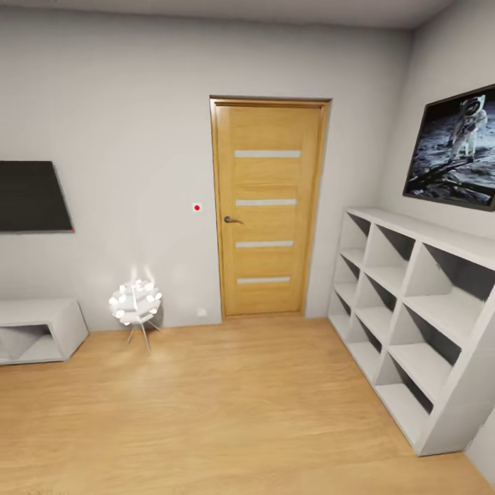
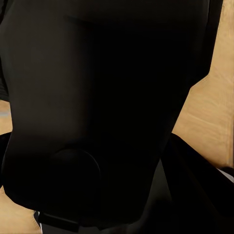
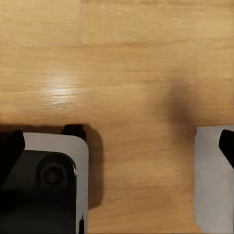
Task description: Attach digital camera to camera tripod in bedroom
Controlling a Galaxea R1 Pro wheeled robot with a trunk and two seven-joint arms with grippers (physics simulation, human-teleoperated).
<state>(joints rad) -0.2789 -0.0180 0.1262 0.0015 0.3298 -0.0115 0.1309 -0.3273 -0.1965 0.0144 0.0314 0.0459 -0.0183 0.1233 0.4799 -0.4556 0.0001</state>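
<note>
While the left wrist view is blocked by a dark black housing (image 2: pixel 97 112) and the right wrist view looks down on light wood plank floor (image 3: pixel 126 58) with grey-and-black robot parts (image 3: pixel 48 180) at its edge, neither claw's state can be told. Outward, the head view lists: closed honey-wood door with four frosted slits (image 1: pixel 268 206), white cube shelving (image 1: pixel 412 323), framed astronaut picture (image 1: pixel 457 148), black wall screen (image 1: pixel 31 196), spiky white floor lamp (image 1: pixel 135 302), low white cabinet (image 1: pixel 41 330). Digital camera and camera tripod: location unknown from these views; judged light, rigid, fragile at the lens, so best gripped across the body sides.
</note>
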